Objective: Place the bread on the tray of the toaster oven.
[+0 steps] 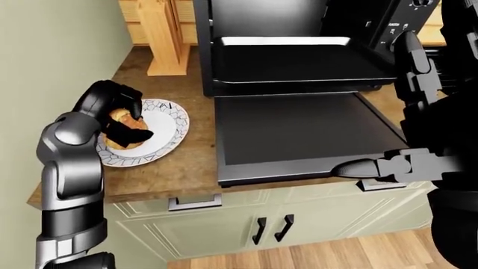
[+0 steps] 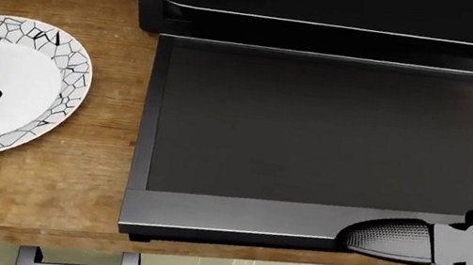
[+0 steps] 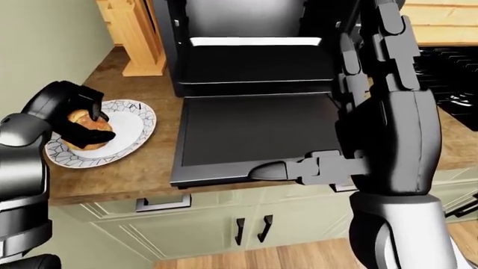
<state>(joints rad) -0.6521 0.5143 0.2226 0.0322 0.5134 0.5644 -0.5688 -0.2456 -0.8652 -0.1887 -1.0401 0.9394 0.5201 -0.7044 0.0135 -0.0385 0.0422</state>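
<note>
- Wood countertop [image 2: 66, 184], worn brown grain, runs across head view.
- White plate [image 1: 161, 131] w/ black crackle rim sits on it, left-eye view left.
- Light wooden block [image 1: 166, 39] upright near wall.
- Pale green cabinet doors [image 1: 298, 218] w/ dark handles below.

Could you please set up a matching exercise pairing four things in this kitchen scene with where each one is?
Things:
1. bread
2. left hand
3. right hand
4. tray

Places:
A. inside the toaster oven
B. on the patterned plate
C. at the lowered oven door's near edge
D. closed round the bread

Pairs: 1-B, 2-D, 3-C, 4-A
</note>
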